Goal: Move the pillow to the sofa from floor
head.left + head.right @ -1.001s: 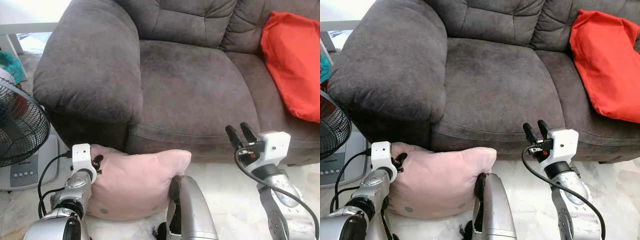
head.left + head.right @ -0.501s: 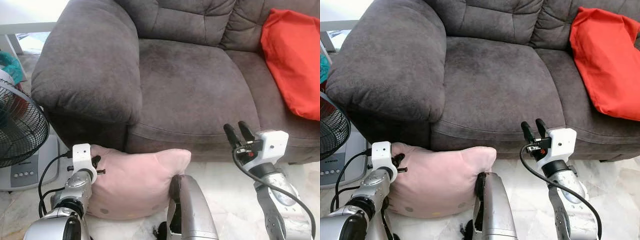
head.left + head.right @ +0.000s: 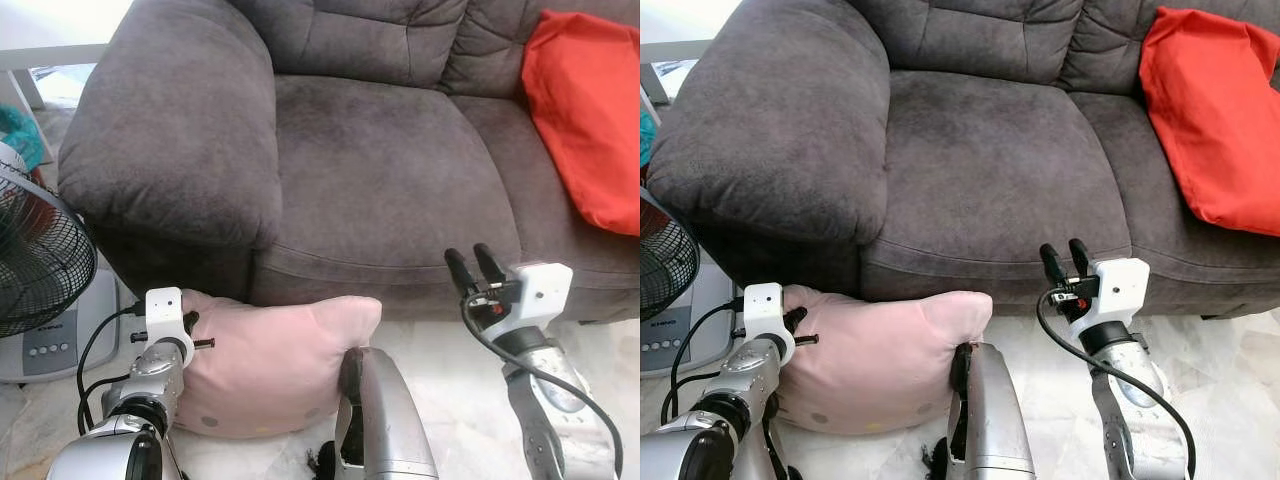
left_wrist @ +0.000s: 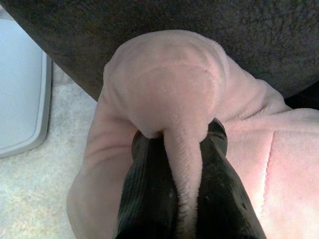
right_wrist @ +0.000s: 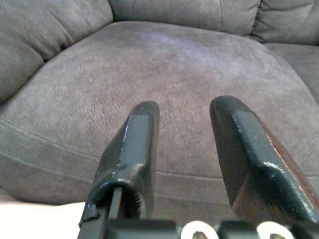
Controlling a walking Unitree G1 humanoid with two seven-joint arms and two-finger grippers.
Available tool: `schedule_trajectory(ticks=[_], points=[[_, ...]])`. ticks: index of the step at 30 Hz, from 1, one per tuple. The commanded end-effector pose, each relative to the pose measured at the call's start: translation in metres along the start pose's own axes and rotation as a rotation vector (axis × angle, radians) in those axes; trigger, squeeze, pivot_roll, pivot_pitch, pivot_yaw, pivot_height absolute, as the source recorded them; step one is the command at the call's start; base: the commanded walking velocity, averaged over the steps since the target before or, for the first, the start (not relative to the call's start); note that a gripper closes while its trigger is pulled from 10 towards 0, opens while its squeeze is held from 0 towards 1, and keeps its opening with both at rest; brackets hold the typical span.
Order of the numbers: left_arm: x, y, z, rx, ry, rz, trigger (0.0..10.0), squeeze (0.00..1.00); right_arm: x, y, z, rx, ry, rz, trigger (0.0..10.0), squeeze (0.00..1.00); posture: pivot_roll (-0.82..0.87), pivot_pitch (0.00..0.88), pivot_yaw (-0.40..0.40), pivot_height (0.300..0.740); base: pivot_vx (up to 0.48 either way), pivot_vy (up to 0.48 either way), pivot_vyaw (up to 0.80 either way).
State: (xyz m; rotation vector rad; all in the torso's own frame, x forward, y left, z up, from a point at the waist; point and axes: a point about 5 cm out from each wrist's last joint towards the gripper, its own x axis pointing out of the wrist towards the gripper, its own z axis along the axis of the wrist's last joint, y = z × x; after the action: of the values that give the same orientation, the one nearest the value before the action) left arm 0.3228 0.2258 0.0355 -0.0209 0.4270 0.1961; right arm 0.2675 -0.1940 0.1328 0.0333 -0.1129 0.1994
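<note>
A pale pink pillow (image 3: 275, 365) lies on the floor against the front of the dark grey sofa (image 3: 370, 170), below its left armrest. My left gripper (image 4: 182, 164) is shut on the pillow's left corner, a fold of pink fabric pinched between the fingers (image 4: 149, 189). In the eye views that gripper (image 3: 190, 325) sits at the pillow's left edge. My right gripper (image 3: 468, 265) is open and holds nothing; it hovers in front of the seat cushion's front edge, right of the pillow. The right wrist view shows its fingers (image 5: 132, 149) apart, with the seat cushion (image 5: 164, 64) beyond.
A red cushion (image 3: 585, 110) lies on the sofa's right seat. A black fan (image 3: 40, 250) on a grey base (image 3: 50, 340) stands at the left beside the armrest. A silver part of my body (image 3: 385, 420) rises at the bottom centre. Pale tiled floor (image 3: 460, 400) lies ahead.
The view has shifted slightly. My right gripper has barely moved. The left gripper still pinches the pillow's corner.
</note>
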Motion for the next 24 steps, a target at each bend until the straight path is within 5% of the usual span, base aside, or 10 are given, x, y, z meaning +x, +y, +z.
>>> schedule_trajectory(ticks=[1,20,21,22,23,24], points=[[-0.002,0.001,-0.012,0.004,0.044,0.012,0.0,0.0,-0.001,-0.003,-0.003,-0.011,0.013,-0.013,10.0,0.0,-0.07,0.145,-0.236,0.43,0.0,0.0,0.0],[-0.006,0.018,-0.017,0.018,0.032,0.075,0.0,0.0,0.003,0.008,-0.007,0.007,0.004,-0.005,10.0,0.0,-0.07,0.15,-0.21,0.43,0.0,0.0,0.0],[-0.006,0.018,-0.017,0.016,0.024,0.079,3.7,0.0,0.003,0.008,-0.007,0.007,0.003,-0.005,10.0,0.0,-0.07,0.149,-0.209,0.43,0.0,0.0,0.0],[-0.006,0.018,-0.015,0.009,0.009,0.079,3.7,0.0,0.003,0.009,-0.007,0.008,0.003,-0.005,10.0,0.0,-0.07,0.149,-0.207,0.43,0.0,0.0,0.0],[-0.006,0.019,-0.013,0.024,-0.018,0.088,10.0,0.0,0.003,0.01,-0.008,0.01,0.002,-0.006,10.0,0.0,-0.07,0.147,-0.203,0.43,0.0,0.0,0.0],[-0.007,0.019,-0.01,0.03,-0.039,0.091,10.0,0.0,0.003,0.01,-0.008,0.011,0.002,-0.006,10.0,0.0,-0.06,0.146,-0.199,0.43,0.0,0.0,0.0]])
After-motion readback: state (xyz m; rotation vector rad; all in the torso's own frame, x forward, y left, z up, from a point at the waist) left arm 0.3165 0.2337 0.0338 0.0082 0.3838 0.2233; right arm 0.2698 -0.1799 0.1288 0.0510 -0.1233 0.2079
